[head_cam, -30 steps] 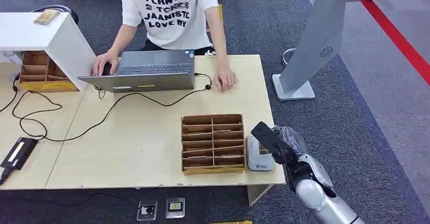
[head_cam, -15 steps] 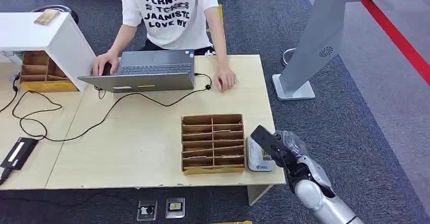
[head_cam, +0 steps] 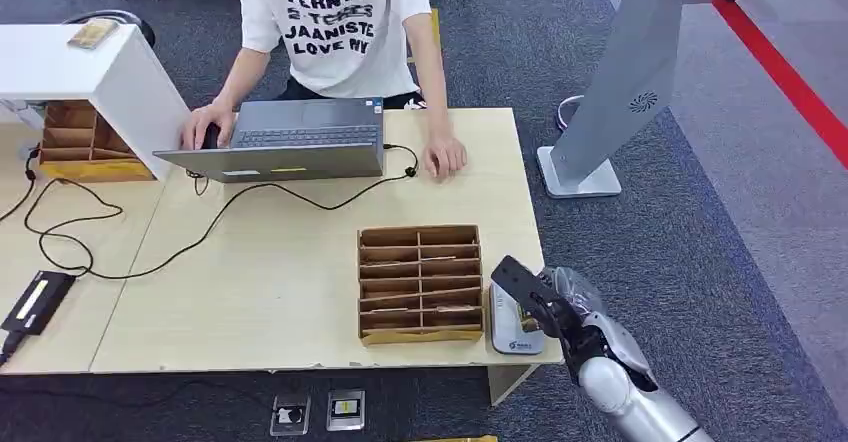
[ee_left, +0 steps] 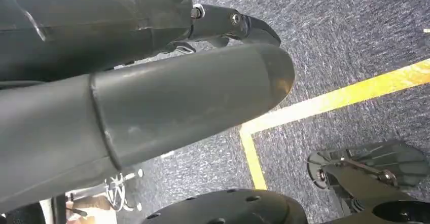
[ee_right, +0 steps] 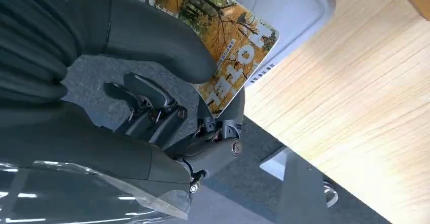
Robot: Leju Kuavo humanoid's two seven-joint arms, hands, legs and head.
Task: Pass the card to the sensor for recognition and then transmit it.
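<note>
You have the card (ee_right: 230, 44), printed with autumn trees and pale lettering, tilted just over the sensor (head_cam: 512, 324), a flat white reader lying at the table's (head_cam: 300, 262) near right corner, beside the cardboard organiser (head_cam: 420, 284).

Desk layout, head view

A divided cardboard tray (head_cam: 420, 282) is set on the table (head_cam: 280, 292) near its right front corner, with the card sensor (head_cam: 512, 324) just to its right. The card (head_cam: 520, 280) is held over the sensor by the right hand (head_cam: 572, 312). A laptop (head_cam: 285, 142) is placed behind the tray.
</note>
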